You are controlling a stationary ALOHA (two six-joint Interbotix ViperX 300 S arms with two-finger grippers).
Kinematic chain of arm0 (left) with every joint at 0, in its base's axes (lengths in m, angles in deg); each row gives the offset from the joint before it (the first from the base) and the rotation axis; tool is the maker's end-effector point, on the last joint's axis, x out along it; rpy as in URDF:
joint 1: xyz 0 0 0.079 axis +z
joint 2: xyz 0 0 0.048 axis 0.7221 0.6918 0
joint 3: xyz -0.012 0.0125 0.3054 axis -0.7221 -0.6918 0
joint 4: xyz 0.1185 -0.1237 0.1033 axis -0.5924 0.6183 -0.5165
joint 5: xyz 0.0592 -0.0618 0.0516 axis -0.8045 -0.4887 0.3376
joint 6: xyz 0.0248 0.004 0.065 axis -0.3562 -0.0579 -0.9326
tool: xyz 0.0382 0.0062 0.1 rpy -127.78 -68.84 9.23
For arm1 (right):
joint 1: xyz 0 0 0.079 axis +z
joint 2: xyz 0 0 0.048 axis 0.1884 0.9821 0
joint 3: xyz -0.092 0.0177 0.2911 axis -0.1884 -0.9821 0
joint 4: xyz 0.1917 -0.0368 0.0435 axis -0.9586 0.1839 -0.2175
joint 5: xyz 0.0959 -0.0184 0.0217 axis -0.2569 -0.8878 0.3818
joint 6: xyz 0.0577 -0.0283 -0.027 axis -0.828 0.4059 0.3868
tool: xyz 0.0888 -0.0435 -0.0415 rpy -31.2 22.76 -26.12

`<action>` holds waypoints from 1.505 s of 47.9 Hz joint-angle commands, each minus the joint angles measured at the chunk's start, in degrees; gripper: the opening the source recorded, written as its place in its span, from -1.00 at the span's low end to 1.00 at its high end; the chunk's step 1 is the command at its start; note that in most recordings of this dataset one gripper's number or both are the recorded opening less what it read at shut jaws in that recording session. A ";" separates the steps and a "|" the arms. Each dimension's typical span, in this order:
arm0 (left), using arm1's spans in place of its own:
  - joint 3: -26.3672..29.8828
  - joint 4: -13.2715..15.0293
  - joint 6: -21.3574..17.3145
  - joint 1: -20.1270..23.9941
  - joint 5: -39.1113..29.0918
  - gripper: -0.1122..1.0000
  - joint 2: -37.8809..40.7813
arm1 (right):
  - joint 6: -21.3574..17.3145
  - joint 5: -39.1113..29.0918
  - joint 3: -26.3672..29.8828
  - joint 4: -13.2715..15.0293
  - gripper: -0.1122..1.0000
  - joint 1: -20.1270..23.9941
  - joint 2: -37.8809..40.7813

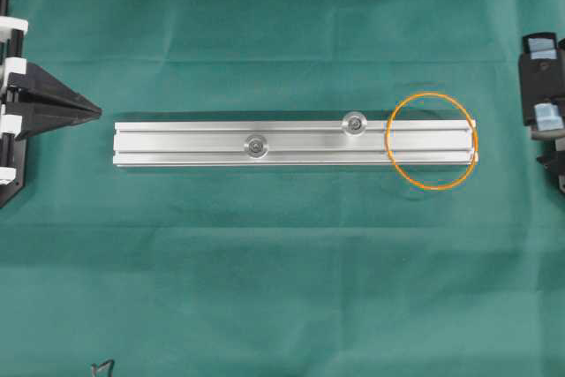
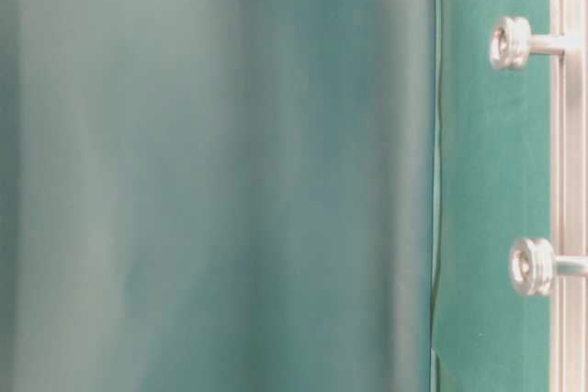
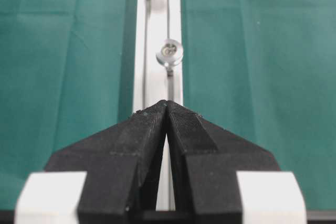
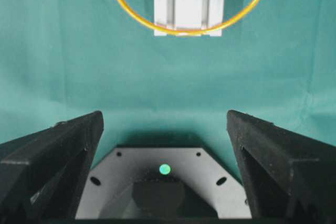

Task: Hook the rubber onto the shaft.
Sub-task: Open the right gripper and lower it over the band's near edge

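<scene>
The silver rail point(image 1: 296, 143) lies lengthwise on the green cloth point(image 1: 282, 289) and serves as the reference for all positions below.

The rubber point(image 1: 432, 141), a thin orange loop, lies flat across the rail's right end, part resting on the metal and part on the cloth beyond the rail's edges. It touches neither shaft. Two flanged shafts stand up from the rail: the nearer shaft point(image 1: 355, 123) just left of the loop, the farther shaft point(image 1: 257, 144) toward the rail's middle.

The right gripper point(image 4: 165, 124) sits off the rail's right end, fingers spread wide, nothing between them; the loop and rail end lie ahead of it. The left gripper point(image 3: 168, 104) sits off the rail's left end, fingertips pressed together, carrying nothing, aimed along the rail.

Risks, as judged from this layout:
- The band is fine and lies flush on metal and cloth. A pinch may miss it, or catch cloth with it.
- A finger coming down onto the rail edge could shift the rail (nothing visibly clamps it).
- Held by one strand only, the loop may collapse and fail to open over the shaft's flange.
- Stretched, it may snap off the fingers.

Containers: none in view.
</scene>
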 commanded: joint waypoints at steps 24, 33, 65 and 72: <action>1.93 -0.09 0.18 0.09 0.53 -0.76 0.53 | -0.09 7.73 6.94 0.09 0.95 0.09 10.11; 1.93 -0.09 0.18 0.09 0.44 -0.76 0.44 | 0.00 9.32 8.96 0.09 0.95 0.09 13.01; 1.93 -0.09 0.09 0.09 0.44 -0.76 0.44 | 0.00 11.51 10.55 0.09 0.95 0.09 15.73; 2.02 -0.09 0.09 0.18 0.53 -0.76 0.44 | 0.00 11.51 10.55 0.09 0.95 0.09 15.73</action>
